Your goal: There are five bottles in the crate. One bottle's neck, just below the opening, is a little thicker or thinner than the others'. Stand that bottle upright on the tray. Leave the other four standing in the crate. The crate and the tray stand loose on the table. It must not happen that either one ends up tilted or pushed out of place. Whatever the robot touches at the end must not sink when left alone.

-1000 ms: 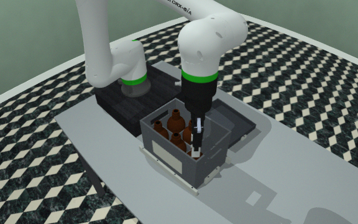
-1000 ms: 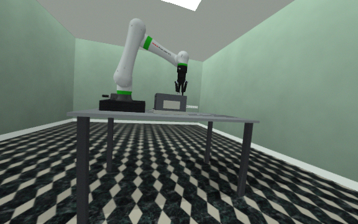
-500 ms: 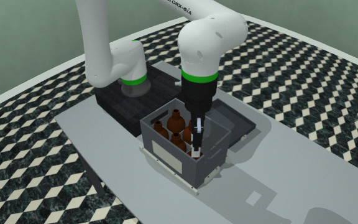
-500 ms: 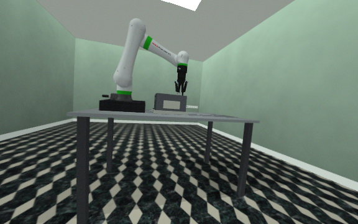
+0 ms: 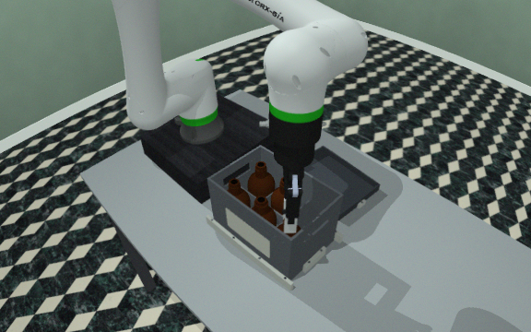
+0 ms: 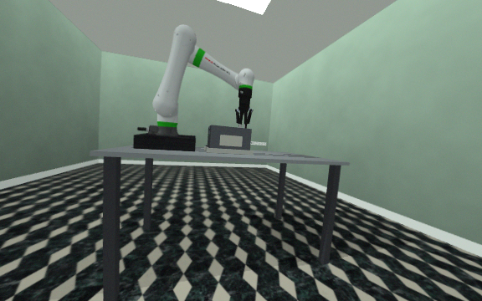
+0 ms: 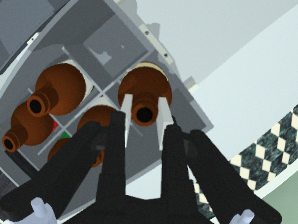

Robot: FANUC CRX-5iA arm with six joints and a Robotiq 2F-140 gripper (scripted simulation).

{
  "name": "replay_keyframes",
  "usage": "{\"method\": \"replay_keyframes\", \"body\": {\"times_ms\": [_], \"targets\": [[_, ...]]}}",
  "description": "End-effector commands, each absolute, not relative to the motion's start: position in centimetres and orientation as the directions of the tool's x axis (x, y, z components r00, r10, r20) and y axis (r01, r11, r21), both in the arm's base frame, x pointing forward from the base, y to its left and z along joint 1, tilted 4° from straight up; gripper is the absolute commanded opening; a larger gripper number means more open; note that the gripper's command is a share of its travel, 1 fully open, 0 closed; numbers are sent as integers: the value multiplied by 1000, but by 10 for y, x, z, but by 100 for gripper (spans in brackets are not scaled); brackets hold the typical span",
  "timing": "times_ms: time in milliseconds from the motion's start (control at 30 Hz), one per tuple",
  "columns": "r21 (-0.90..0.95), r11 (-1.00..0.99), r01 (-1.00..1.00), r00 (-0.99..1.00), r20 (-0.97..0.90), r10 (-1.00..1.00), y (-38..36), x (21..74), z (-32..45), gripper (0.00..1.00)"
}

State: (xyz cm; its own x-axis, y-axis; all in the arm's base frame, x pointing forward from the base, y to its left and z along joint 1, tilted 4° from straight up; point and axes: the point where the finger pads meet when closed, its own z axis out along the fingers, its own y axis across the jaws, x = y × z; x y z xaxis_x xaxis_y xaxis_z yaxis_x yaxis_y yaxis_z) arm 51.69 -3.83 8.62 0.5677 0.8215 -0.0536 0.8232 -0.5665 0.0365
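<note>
The grey crate (image 5: 219, 203) (image 6: 214, 140) (image 7: 194, 114) stands on the table and holds five brown bottles. My gripper (image 5: 290, 226) (image 6: 243, 126) (image 7: 144, 107) points down into the crate's near corner compartment. It is shut on the neck of the corner bottle (image 7: 145, 82), a pale finger pad on each side just by its opening. This bottle stands upright and shows only a little in the top view. Other bottles (image 5: 261, 182) (image 5: 234, 188) (image 5: 262, 209) (image 7: 62, 85) (image 7: 30, 122) stand in their compartments, some partly hidden by the fingers. Neck differences cannot be told. The dark tray (image 5: 362, 195) holds no visible bottle.
The tray lies beside the crate, beyond its far right side in the top view. Pale strips (image 5: 252, 254) lie along the crate's base. The black robot base (image 5: 173, 161) (image 6: 163, 142) stands behind the crate. Crate walls and dividers (image 7: 75, 59) surround the bottles closely.
</note>
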Motion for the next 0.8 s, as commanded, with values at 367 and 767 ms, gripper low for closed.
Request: {"method": "replay_keyframes", "body": {"times_ms": [367,767], "targets": [[38,-566,823,568,-53,822,-38,517,87,44],[38,-566,823,568,-53,822,-38,517,87,44]]}}
